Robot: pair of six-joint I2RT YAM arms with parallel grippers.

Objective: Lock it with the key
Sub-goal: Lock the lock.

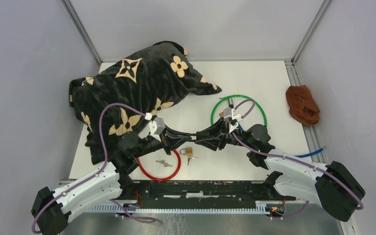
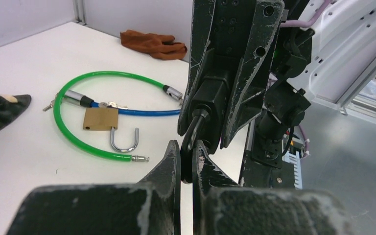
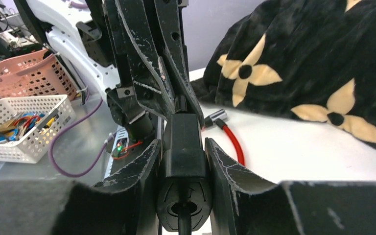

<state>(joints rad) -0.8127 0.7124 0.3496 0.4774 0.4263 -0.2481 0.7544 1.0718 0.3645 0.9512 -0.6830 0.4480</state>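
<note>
My two grippers meet tip to tip above the table's middle. The right gripper (image 3: 183, 143) (image 1: 199, 136) is shut on a black lock body (image 3: 183, 161), one finger on each flank. A dark key (image 3: 181, 221) sits in the round keyhole on the lock's near end. The left gripper (image 2: 187, 149) (image 1: 185, 137) is shut on that key's black head (image 2: 188, 147), which runs up into the lock (image 2: 211, 100) held between the right arm's fingers (image 2: 245, 63). Lock and key hang in the air; from above both are hidden by the fingers.
A brass padlock (image 1: 187, 151) lies below the grippers, next to a red cable loop (image 1: 159, 167) holding loose keys (image 1: 164, 163). A green cable loop (image 2: 78, 138), a blue cable (image 2: 142, 112) and another brass padlock (image 2: 100, 118) with open shackle lie right. Black flowered blanket (image 1: 137, 88) back left; brown cloth (image 1: 302, 104) far right.
</note>
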